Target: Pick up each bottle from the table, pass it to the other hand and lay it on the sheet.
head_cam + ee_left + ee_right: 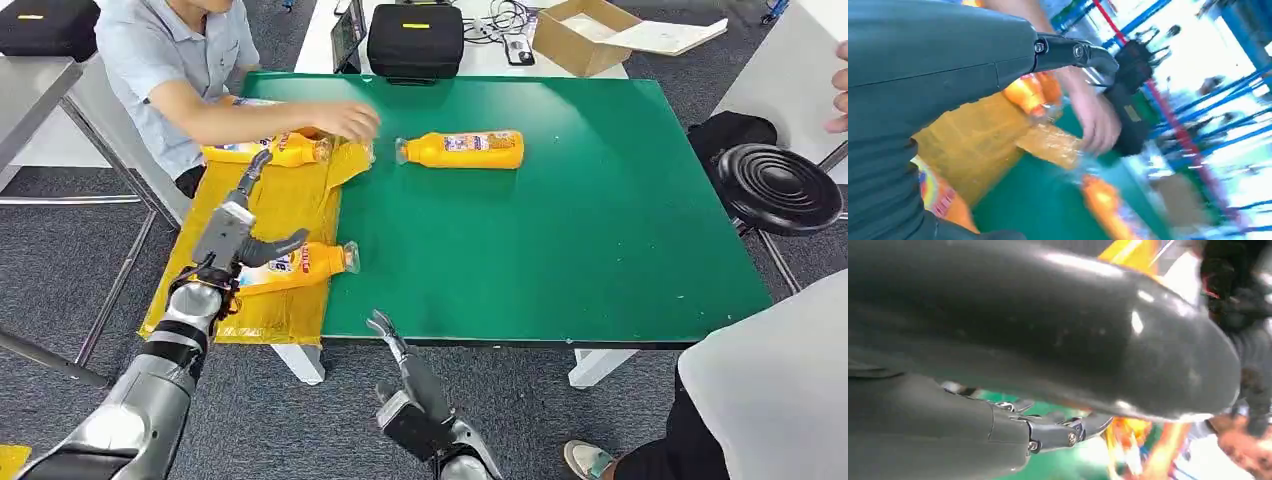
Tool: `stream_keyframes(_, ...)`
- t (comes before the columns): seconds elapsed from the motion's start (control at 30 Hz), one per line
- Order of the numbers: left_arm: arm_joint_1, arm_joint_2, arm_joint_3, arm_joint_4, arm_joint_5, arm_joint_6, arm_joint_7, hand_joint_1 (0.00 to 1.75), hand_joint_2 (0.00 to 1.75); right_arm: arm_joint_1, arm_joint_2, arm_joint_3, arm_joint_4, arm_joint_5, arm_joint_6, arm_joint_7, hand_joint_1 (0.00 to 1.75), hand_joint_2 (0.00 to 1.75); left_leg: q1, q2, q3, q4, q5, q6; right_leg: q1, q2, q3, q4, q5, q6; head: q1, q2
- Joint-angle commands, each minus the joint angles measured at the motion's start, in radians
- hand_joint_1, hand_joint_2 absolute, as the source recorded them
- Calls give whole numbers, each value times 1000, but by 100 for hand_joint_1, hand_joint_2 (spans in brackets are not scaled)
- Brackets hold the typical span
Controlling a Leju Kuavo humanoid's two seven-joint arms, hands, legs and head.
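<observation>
Bottle on sheet

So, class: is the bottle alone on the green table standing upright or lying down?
Lying down. The bottle rests on its side on the green table, its clear cap end pointing toward the yellow sheet, with no hand touching it.

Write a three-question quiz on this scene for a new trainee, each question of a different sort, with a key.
1. True or false: the bottle lying alone on the green table rests on the yellow sheet.
2. How many orange bottles are in the head view?
3. What is the left hand over? A) the near bottle on the sheet B) the black case C) the stool

Key: 1. False; it lies on bare green table, apart from the sheet. 2. Four; the two far bottles lie on the sheet by a person's hand. 3. A.
</observation>
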Motion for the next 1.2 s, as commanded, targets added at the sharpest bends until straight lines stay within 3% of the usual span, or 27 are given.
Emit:
stream_keyframes(0.03,241,24,7,-444,128,-64,66,0,175,82,51,-407,-172,-35,108,0,0,0,0,2,2,0,-2,-1,0,2,1,0,-2,-1,0,0)
stream_keyframes(0.13,330,3,-6,-536,246,-99,83,0,175,112,81,-505,-306,26,-135,0,0,0,0,0,0,1,-2,0,0,1,-1,1,-2,-1,1,0)
stream_keyframes(0.2,415,-43,-15,-611,318,-69,117,0,175,115,87,-551,-301,-25,-153,24,0,0,-1,3,2,0,-3,0,-1,3,0,0,-2,-1,0,0)
stream_keyframes(0.23,459,-69,-19,-640,341,-17,134,0,175,125,108,-586,-305,-63,-196,106,0,0,0,3,4,0,-4,-1,0,3,3,0,-3,-2,0,0)
stream_keyframes(0.3,526,-85,-88,-660,276,62,94,0,175,116,117,-600,-274,-29,-321,117,0,0,-1,1,1,-1,-2,0,0,1,1,-1,-2,-1,0,0)
stream_keyframes(0.33,543,-89,-112,-645,288,64,136,0,0,108,119,-607,-250,29,-421,108,0,0,-1,2,6,-1,-4,0,0,1,5,-2,-3,-1,0,0)
stream_keyframes(0.37,554,-99,-133,-630,293,67,130,0,0,105,118,-606,-246,21,-435,107,0,0,0,1,7,-1,-4,0,0,1,6,-2,-4,-1,0,0)
stream_keyframes(0.4,569,-111,-167,-614,284,64,120,0,175,103,112,-598,-252,28,-456,103,0,0,-1,1,3,-2,-2,0,-1,0,2,-2,-2,-1,0,0)
stream_keyframes(0.43,568,-112,-196,-598,269,66,109,0,175,101,94,-571,-268,101,-506,38,0,0,-1,0,5,-1,-3,0,-1,-1,4,-1,-4,-1,0,0)
stream_keyframes(0.73,543,-108,-211,-578,268,84,98,0,175,108,84,-564,-306,113,-510,64,0,0,0,-1,2,0,-3,-1,0,-1,2,-1,-2,-2,0,0)
stream_keyframes(0.8,538,-95,-224,-578,257,72,74,0,175,79,-1,-508,-255,411,-520,96,0,0,0,0,3,0,-3,-1,1,-1,3,-1,-3,-2,0,0)
stream_keyframes(0.83,527,-86,-237,-569,210,95,37,0,175,66,-33,-507,-246,416,-505,100,0,0,0,0,4,-1,-3,-1,1,-1,3,-2,-2,-2,0,0)
stream_keyframes(0.87,516,-87,-244,-551,154,140,0,0,175,49,-51,-528,-223,414,-502,105,0,175,0,0,5,-1,-4,-1,1,0,4,-2,-3,-2,0,0)
stream_keyframes(0.9,501,-89,-250,-531,84,210,-26,0,175,12,-78,-551,-162,509,-515,120,0,175,0,-1,3,-1,-2,-1,1,-1,3,-2,-2,-1,0,0)
stream_keyframes(1.0,470,-97,-253,-503,149,178,8,0,175,-75,-109,-596,11,670,-513,158,0,175,0,-1,3,-2,-1,0,0,-2,3,-3,-1,-1,0,0)
stream_keyframes(1.1,405,-113,-261,-439,192,156,35,0,175,-174,-116,-659,188,970,-520,190,0,175,0,-1,7,-3,-2,0,1,-1,8,-5,-1,-1,0,0)
stream_keyframes(1.2,348,-128,-272,-377,177,172,16,0,175,-270,-102,-700,351,1061,-520,184,0,175,-1,-2,4,-2,0,0,-1,-2,5,-3,0,-1,0,0)
